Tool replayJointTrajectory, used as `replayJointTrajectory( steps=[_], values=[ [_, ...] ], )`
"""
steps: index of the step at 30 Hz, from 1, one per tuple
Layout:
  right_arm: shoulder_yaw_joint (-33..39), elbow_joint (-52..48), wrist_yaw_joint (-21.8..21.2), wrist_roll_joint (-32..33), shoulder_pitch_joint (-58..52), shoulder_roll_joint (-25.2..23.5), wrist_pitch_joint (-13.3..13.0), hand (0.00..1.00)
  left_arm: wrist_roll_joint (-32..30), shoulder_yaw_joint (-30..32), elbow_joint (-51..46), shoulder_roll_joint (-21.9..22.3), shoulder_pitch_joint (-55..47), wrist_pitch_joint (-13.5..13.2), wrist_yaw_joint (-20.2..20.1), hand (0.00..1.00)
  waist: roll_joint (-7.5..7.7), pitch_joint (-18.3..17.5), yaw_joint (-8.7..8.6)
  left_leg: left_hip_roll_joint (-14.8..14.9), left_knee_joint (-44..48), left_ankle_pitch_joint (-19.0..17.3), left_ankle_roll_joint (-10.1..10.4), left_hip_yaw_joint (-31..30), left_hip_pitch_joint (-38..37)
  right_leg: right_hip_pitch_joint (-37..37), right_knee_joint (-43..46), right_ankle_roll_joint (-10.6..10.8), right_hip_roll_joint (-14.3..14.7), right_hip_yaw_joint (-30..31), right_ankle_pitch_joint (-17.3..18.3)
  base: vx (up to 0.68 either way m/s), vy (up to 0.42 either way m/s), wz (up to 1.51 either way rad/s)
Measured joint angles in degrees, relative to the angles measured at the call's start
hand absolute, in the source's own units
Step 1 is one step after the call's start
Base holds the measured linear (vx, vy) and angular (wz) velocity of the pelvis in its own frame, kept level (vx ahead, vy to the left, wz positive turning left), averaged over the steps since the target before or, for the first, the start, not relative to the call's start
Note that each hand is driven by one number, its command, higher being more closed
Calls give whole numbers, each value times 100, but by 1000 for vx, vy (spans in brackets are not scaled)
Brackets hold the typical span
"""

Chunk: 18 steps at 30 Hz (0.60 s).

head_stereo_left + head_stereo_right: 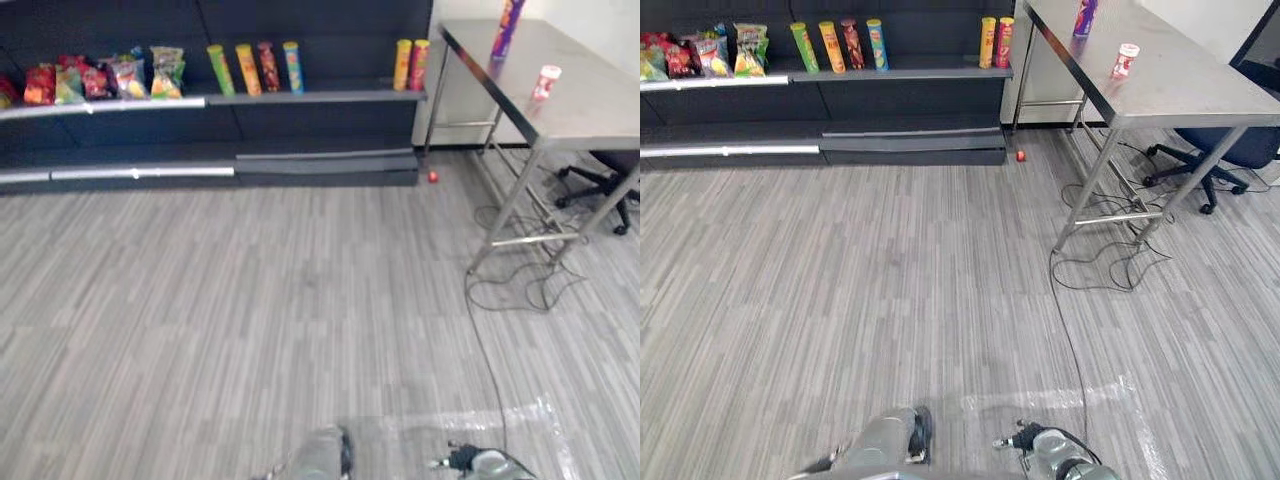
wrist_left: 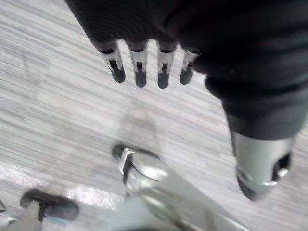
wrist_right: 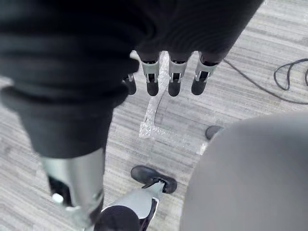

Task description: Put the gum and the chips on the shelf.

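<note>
A small white and red gum bottle (image 1: 546, 82) stands on the steel table (image 1: 590, 110) at the right. Behind it, near the table's far end, stands a tall purple chips can (image 1: 507, 28). The dark shelf (image 1: 300, 98) runs along the far wall, several steps away across the floor. My left hand (image 2: 163, 72) hangs over the floor with its fingers straight and nothing in it. My right hand (image 3: 175, 77) hangs the same way, fingers straight and empty. Both hands are far from the table and the shelf.
The shelf holds chip bags (image 1: 110, 78) at the left and upright cans (image 1: 250, 68) in the middle and at its right end (image 1: 410, 64). A red ball (image 1: 433, 176) lies by the shelf's corner. Cables (image 1: 520, 285) and an office chair (image 1: 600, 185) sit under the table.
</note>
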State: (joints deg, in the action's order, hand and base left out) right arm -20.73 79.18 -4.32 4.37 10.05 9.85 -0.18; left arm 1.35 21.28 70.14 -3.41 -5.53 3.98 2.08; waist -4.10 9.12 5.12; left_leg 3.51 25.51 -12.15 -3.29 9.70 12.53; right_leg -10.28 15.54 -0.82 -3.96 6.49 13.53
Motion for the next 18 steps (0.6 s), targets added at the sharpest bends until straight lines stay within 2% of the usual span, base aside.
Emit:
replayJointTrajectory(
  steps=[1, 2, 3, 4, 5, 6, 7, 9, 10, 11, 12, 13, 14, 15, 17, 18],
  values=[
    [29, -9, -5, -1, -10, -26, -27, 0, -43, -17, 120, 0, -137, 34, -1, 0, -1, -3, 2, -131, -236, -62, -119, 154, -508, 218, 1063, 112, -68, 64, -123, 381, 245, -31],
    [79, -15, -10, 2, -36, -72, -72, 0, -50, -23, 238, -20, -248, 32, -7, 0, 45, -2, 18, -303, -539, -144, -199, 265, -1128, 363, 1992, 47, -188, 56, -455, 385, 223, -29],
    [81, -32, -12, 0, -60, -83, -93, 0, -54, -73, 255, -12, -323, 30, -12, 0, 71, -21, 5, -376, -693, -181, -191, 288, -1388, 433, 2405, 8, -247, 23, -689, 362, 194, -25],
    [124, -108, -61, -1, -123, -80, -146, 0, -57, -202, 256, -54, -415, 27, -19, 0, -7, -101, 1, -499, -995, -279, -174, 348, -1842, 667, 3280, -6, -354, -48, -953, 350, 152, -30],
    [220, -187, -128, 2, -126, -64, -158, 0, -87, -373, 265, -72, -424, 29, -16, 0, 91, -54, -12, -632, -1284, -275, -239, 372, -2330, 989, 4085, -8, -391, -102, -829, 346, 132, -28],
    [299, -204, -138, 9, -125, -58, -183, 0, -135, -471, 264, -74, -406, 29, -13, 0, 91, -52, -51, -664, -1384, -274, -248, 372, -2504, 1140, 4333, 21, -391, -211, -713, 395, 99, -12],
    [496, -254, -171, 23, -119, -30, -189, 0, -161, -628, 263, -119, -307, 23, -9, 0, 91, -45, -127, -654, -1536, -299, -282, 351, -2752, 1430, 4434, 56, -358, -504, -430, 370, 62, 25],
    [706, -312, -176, 32, -91, 14, -210, 0, -201, -789, 258, -170, -120, -10, 1, 0, 106, -40, -259, -588, -1744, -362, -317, 241, -2968, 1861, 3827, 75, -198, -947, -239, 343, 40, 37],
    [842, -316, -170, 33, -79, 70, -329, 0, -196, -790, 256, -175, -39, -12, 8, 0, 107, -37, -330, -538, -1815, -416, -321, 179, -3000, 2170, 3200, 92, -81, -1108, -249, 277, 12, 28],
    [972, -309, -174, 63, -63, 147, -337, 0, -192, -807, 257, -160, 47, -5, 7, 0, 88, -12, -368, -469, -1873, -494, -337, 108, -3078, 2386, 2377, 188, 66, -1156, -314, 318, -2, 26],
    [1031, -299, -171, 65, -55, 190, -337, 0, -190, -807, 256, -154, 102, -2, 11, 0, 79, 29, -374, -425, -1915, -525, -317, 78, -3142, 2435, 1917, 258, 134, -1184, -370, 473, -33, 26],
    [1088, -250, -141, 51, -78, 261, -309, 0, -189, -785, 189, -147, 161, -1, 14, 0, 92, 64, -370, -363, -2064, -557, -293, 20, -3307, 2497, 885, 362, 240, -1262, -597, 487, -42, 22],
    [1037, -218, -106, 37, -107, 265, -291, 0, -189, -723, 89, -135, 169, 1, 16, 0, 94, 64, -368, -352, -2176, -579, -255, -6, -3384, 2544, 392, 361, 266, -1298, -742, 689, -79, 30],
    [607, -174, -43, 55, -193, 266, -293, 0, -178, -320, -277, -74, 196, -10, 23, 0, 219, 116, -395, -375, -2365, -737, -76, -93, -3581, 2756, -667, 463, 227, -1366, -1030, 513, -79, 28],
    [339, -172, -28, 55, -297, 298, -258, 0, -151, -2, -448, 49, 257, -19, 31, 0, 259, 106, -502, -301, -2427, -956, 16, -214, -3728, 2919, -830, 432, 185, -1446, -1011, 529, -96, 49],
    [211, -168, 4, 53, -402, 358, -241, 0, -148, 159, -473, 205, 293, -48, 29, 0, 189, 66, -633, -113, -2407, -1070, 109, -271, -3930, 2914, -572, 189, 259, -1609, -1291, 723, -130, 52]
  ],
)
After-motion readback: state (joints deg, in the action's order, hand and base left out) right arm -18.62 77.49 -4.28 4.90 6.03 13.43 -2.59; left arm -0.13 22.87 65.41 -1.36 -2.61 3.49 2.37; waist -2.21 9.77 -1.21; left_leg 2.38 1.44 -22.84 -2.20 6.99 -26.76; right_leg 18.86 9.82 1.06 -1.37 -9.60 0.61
